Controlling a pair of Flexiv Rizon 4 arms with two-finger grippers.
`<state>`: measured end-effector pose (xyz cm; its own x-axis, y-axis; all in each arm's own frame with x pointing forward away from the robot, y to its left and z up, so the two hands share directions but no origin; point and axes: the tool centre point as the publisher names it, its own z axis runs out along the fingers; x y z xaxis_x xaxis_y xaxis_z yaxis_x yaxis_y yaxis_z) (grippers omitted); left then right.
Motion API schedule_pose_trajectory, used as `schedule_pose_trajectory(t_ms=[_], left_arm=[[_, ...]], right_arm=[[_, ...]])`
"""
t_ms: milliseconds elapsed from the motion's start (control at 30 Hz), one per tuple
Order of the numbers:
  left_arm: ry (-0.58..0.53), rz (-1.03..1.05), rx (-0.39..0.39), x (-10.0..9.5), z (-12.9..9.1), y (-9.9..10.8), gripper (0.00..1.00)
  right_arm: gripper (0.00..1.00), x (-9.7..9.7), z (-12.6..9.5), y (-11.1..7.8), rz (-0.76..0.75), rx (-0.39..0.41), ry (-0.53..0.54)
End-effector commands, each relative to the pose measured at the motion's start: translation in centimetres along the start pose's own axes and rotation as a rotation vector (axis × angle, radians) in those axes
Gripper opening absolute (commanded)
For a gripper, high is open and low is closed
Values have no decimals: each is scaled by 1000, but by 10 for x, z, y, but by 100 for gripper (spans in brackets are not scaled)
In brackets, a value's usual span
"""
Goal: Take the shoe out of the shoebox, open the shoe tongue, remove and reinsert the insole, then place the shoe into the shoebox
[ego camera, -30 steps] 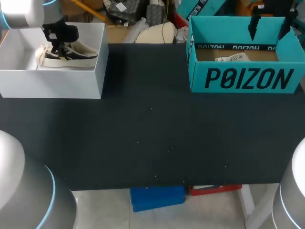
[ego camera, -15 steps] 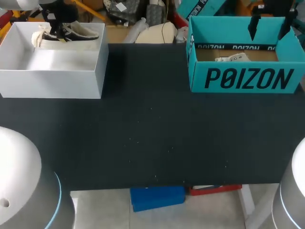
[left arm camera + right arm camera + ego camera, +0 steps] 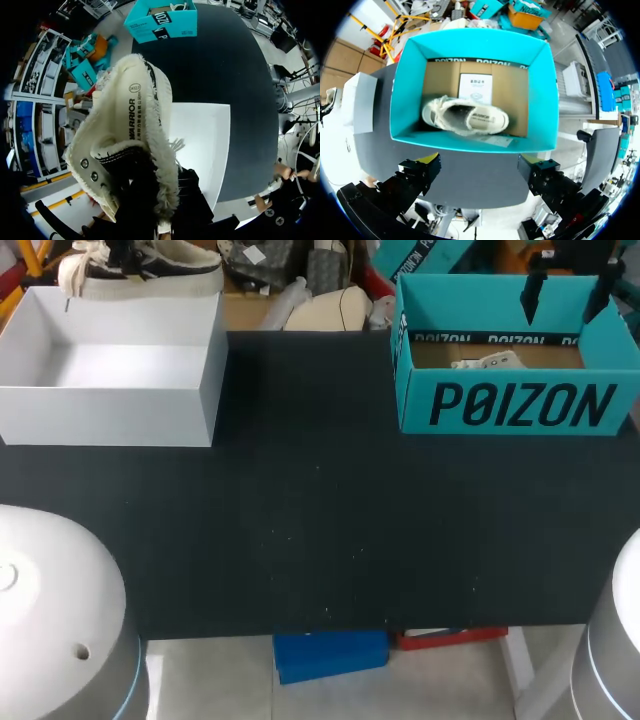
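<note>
1. My left gripper (image 3: 175,200) has the shoe (image 3: 150,265) clamped near its middle. I cannot see the yellow tips behind the fleece, but the shoe hangs clear of everything, so I judge the fingers closed on it.
2. In the head view the shoe sits at the upper left of the frame, above the far wall of the white shoebox (image 3: 110,410) and not touching it.
3. What matters next is its long axis, which runs left to right across the frame. From the left wrist, the heel points away from the fingers towards the teal box (image 3: 160,22), with the white shoebox below it.
4. Bare table (image 3: 320,520) lies towards the frame's centre, down and right of the shoe. I think the set-down needs a sweep over the shoebox.
5. My right gripper (image 3: 480,165) hangs over the teal box at the upper right, fingers spread wide and holding nothing, with another shoe (image 3: 465,116) lying below it. It is well apart from the held shoe, so the left arm is the nearer one.
</note>
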<state>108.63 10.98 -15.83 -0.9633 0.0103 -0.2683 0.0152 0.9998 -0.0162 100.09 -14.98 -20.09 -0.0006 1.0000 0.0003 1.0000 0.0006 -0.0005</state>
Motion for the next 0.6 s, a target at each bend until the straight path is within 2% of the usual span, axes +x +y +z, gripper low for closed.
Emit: schedule_pose_trajectory(t_ms=[33,167,300,600], left_arm=[[-262,14,-26,65,-105,-18,0],[-304,33,-35,89,-116,-41,0],[-313,27,-29,112,-115,-62,0],[-285,59,72,161,-105,-116,0]], right_arm=[[100,0,0,0,0,0,0],[100,0,0,0,0,0,0],[100,0,0,0,0,0,0],[100,0,0,0,0,0,0]])
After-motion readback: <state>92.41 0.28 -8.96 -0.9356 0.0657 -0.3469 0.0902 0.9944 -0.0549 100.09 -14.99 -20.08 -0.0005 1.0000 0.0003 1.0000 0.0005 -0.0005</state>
